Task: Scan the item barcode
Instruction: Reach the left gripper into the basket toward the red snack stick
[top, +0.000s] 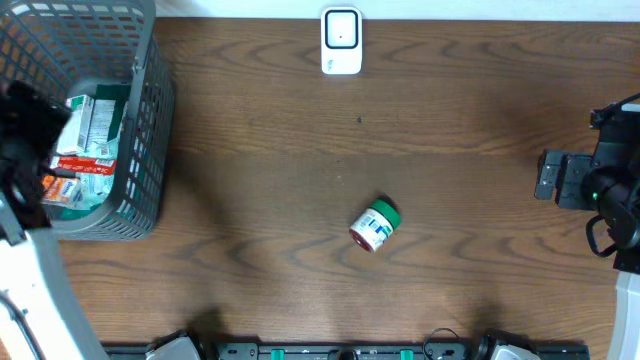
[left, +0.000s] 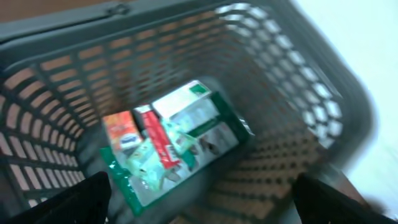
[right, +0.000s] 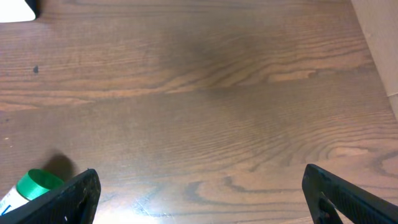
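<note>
A small bottle (top: 375, 225) with a green cap and a white label lies on its side on the wooden table, near the middle. It shows at the lower left of the right wrist view as the bottle (right: 28, 190). The white scanner (top: 341, 40) stands at the far edge, centre. My right gripper (right: 202, 199) is open over bare wood, well to the right of the bottle, and empty. My left gripper (left: 202, 210) hangs open above the grey basket (left: 298, 93), above several packages (left: 168, 143), holding nothing.
The grey mesh basket (top: 150, 150) fills the far left corner of the table with boxed and bagged goods inside. The right arm (top: 600, 185) sits at the right edge. A corner of the scanner (right: 15, 9) shows in the right wrist view.
</note>
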